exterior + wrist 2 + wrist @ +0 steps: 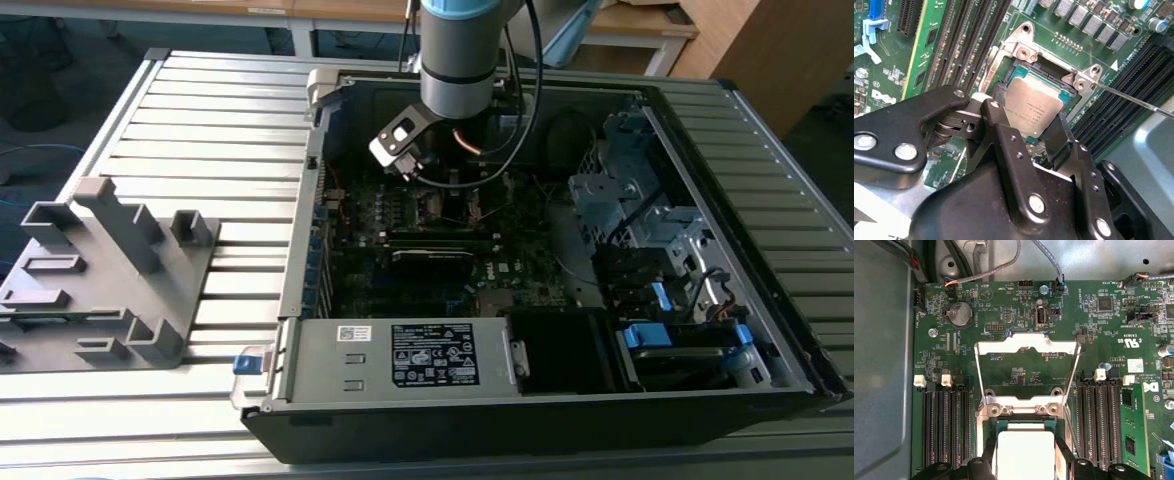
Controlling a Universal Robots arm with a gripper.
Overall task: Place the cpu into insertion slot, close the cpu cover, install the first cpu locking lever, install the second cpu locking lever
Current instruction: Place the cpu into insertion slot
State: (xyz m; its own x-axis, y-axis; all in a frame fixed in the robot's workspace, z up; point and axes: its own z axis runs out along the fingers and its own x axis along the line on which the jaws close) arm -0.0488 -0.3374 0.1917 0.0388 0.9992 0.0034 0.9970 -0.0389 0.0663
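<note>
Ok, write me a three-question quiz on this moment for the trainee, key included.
1. True or false: the cpu cover is closed down over the insertion slot.
2. Which thing is the gripper nearest to? A) the cpu B) the coin battery C) the power supply
3. Fill in: in the first wrist view, the long black memory slots run along ____ sides of the insertion slot.

Key: 1 false, the cover stands open behind the slot; 2 A; 3 both.
</note>
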